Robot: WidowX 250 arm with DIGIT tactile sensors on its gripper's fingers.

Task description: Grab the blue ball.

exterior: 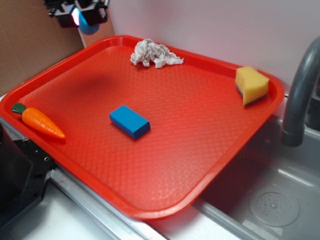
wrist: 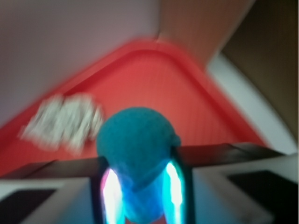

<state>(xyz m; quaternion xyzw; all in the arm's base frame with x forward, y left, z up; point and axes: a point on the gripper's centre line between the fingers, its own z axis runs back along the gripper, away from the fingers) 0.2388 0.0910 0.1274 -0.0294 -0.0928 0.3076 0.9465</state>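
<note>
The gripper (wrist: pixel 139 186) is clamping the blue ball (wrist: pixel 136 149) between its two fingers, and the wrist view is showing the ball filling the narrow gap, with glowing strips of light running along both inner finger faces. In the exterior view the gripper (exterior: pixel 85 17) is hanging at the upper left of the frame, raised above the far left corner of the red tray (exterior: pixel 150 200), and only a small teal patch of the ball (exterior: pixel 90 27) is peeking out beneath it. The wrist view is showing the ball's fine, knitted-looking surface, though everything behind it is blurring; the exterior view is too distant for that texture. The exterior view alone is showing the tray's dimpled plastic surface and its contents: a flat blue rectangular block (exterior: pixel 129 121) near the centre, an orange carrot (exterior: pixel 40 121) with a green top at the left edge, a yellow wedge-shaped sponge (exterior: pixel 251 85) at the upper right, and a crumpled grey-white rag (exterior: pixel 154 53) at the top edge. The rag (wrist: pixel 63 121) is appearing in the wrist view as a smeared pale patch at left. A grey faucet (exterior: pixel 300 95) is curving over a metal sink (exterior: pixel 270 200) at the right.
</note>
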